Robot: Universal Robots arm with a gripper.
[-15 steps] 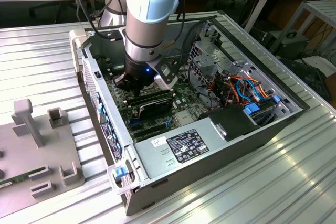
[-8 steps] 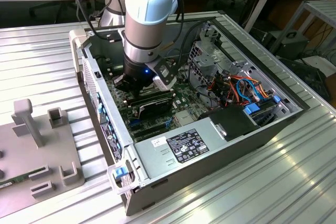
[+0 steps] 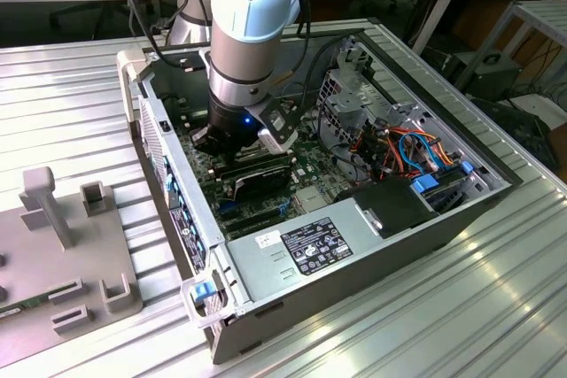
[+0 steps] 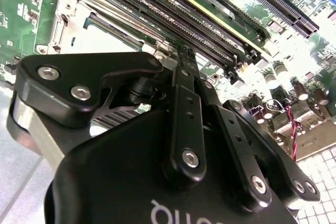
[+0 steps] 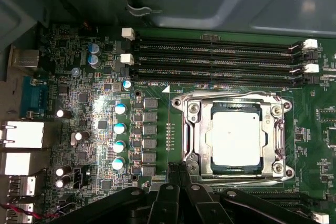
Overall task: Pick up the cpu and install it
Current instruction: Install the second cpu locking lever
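The cpu [image 5: 233, 137], a small square chip with a dull silver top, lies flat inside the socket's metal frame [image 5: 191, 129] on the green motherboard [image 5: 94, 124] in the first wrist view. My gripper [image 5: 180, 169] is just beside the socket's edge, apart from the chip, its black fingers shut tip to tip with nothing between them. In the second wrist view the gripper [image 4: 184, 56] points down at the board near the socket frame [image 4: 63, 19]. In the exterior view the gripper [image 3: 239, 143] reaches down into the open computer case [image 3: 461, 219].
Long black memory slots [image 5: 210, 61] run next to the socket. A row of capacitors [image 5: 119, 135] stands on its other side. The power supply [image 3: 310, 250], coloured cables [image 3: 399, 148] and the case walls crowd the arm. A grey fixture [image 3: 53, 245] sits on the table at the exterior view's left.
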